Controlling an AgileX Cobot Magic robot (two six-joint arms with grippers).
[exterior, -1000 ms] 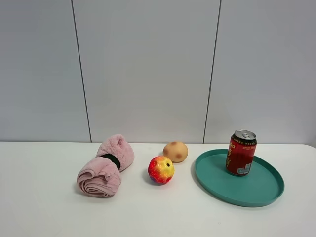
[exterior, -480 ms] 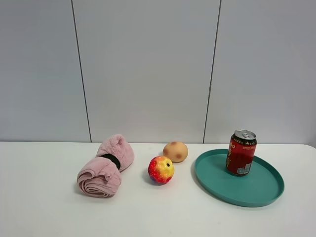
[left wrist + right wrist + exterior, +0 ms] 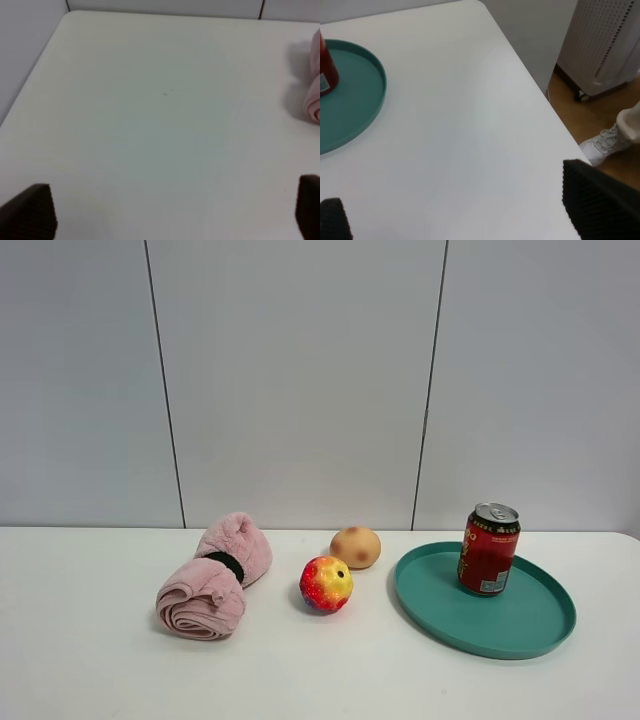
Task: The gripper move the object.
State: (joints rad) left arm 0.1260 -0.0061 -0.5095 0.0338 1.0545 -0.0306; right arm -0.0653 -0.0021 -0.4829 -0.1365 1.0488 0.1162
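Hovering with fingers wide apart over bare desk (image 3: 470, 125), the right end effector (image 3: 460, 210) holds nothing. The object (image 3: 488, 549) stands upright far right on the teal tray (image 3: 520, 630). Approach level, straddle its middle, close gently, lift straight clear of the rim.

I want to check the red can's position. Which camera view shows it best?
The exterior high view: the red can stands upright, whole, on the teal tray. The right wrist view catches only a cropped sliver of the can at the picture's edge. The left wrist view shows none.
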